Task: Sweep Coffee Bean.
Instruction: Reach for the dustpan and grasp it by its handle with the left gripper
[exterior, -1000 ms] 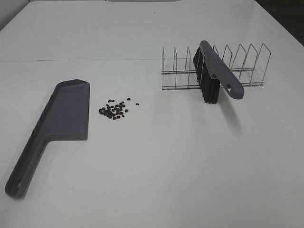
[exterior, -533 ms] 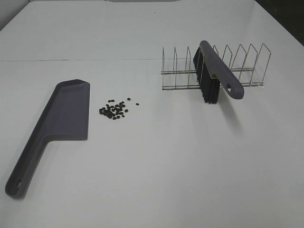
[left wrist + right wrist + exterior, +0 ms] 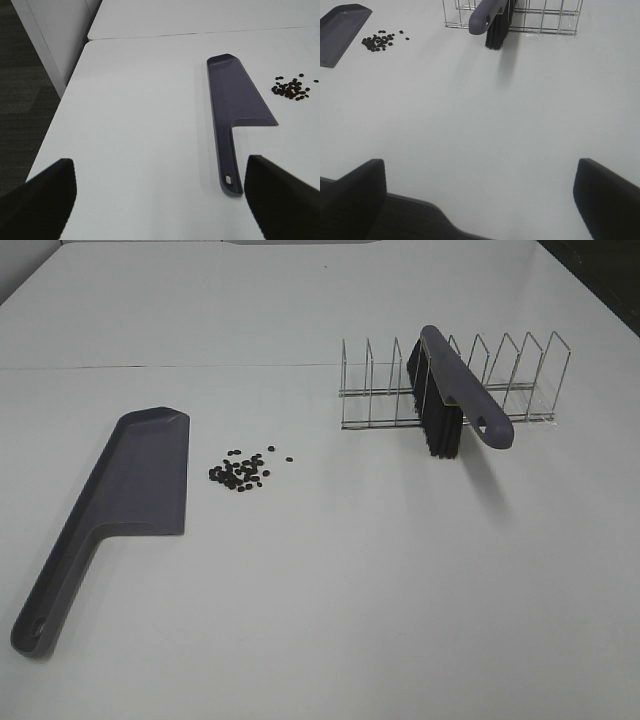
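Note:
The coffee beans (image 3: 240, 470) lie in a loose cluster on the white table, just right of a flat purple dustpan (image 3: 120, 500). A purple brush with black bristles (image 3: 455, 400) leans in a wire rack (image 3: 520, 380) at the back right. No gripper shows in the high view. In the left wrist view my left gripper (image 3: 160, 200) is open and empty, near the table's edge, short of the dustpan (image 3: 235, 95) and the beans (image 3: 291, 89). In the right wrist view my right gripper (image 3: 480, 200) is open and empty, well back from the brush (image 3: 492, 20) and the beans (image 3: 379, 41).
A seam (image 3: 150, 366) runs across the table behind the dustpan. The table's left edge (image 3: 65, 95) drops to dark floor, with a white cabinet beyond. The table's front edge (image 3: 445, 220) lies under my right gripper.

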Controlling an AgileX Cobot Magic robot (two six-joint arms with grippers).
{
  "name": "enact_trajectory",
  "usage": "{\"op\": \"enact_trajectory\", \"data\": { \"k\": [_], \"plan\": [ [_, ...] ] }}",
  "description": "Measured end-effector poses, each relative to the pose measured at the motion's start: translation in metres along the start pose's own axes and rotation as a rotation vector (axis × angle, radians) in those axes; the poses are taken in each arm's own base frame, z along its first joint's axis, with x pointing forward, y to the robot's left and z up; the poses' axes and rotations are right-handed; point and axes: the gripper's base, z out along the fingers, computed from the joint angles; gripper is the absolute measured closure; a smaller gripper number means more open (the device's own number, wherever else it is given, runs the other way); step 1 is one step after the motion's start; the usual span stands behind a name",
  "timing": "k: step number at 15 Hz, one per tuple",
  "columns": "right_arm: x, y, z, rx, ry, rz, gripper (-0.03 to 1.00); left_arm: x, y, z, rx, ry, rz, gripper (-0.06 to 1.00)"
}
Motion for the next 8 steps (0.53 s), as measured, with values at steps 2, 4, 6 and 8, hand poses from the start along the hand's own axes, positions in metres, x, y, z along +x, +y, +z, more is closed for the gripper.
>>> {"op": "enact_trajectory", "data": {
  "k": [2, 4, 6, 8],
  "plan": [
    [0.0000, 0.0001, 0.0000, -0.001, 0.000, 0.000, 0.02, 0.0000, 0.0000, 0.0000, 0.000, 0.000, 0.000, 0.11],
    [0.0000, 0.0002, 0.0000, -0.003, 0.000, 0.001, 0.02, 0.0000, 0.0000, 0.0000, 0.000, 0.000, 0.000, 0.11],
    [0.0000, 0.0007, 0.0000, -0.007, 0.000, 0.004, 0.02, 0.0000, 0.0000, 0.0000, 0.000, 0.000, 0.000, 0.11],
    [0.0000, 0.0008, 0.0000, -0.009, 0.000, 0.004, 0.02, -0.0016, 0.0001, 0.0000, 0.000, -0.005, 0.000, 0.11]
  ]
}}
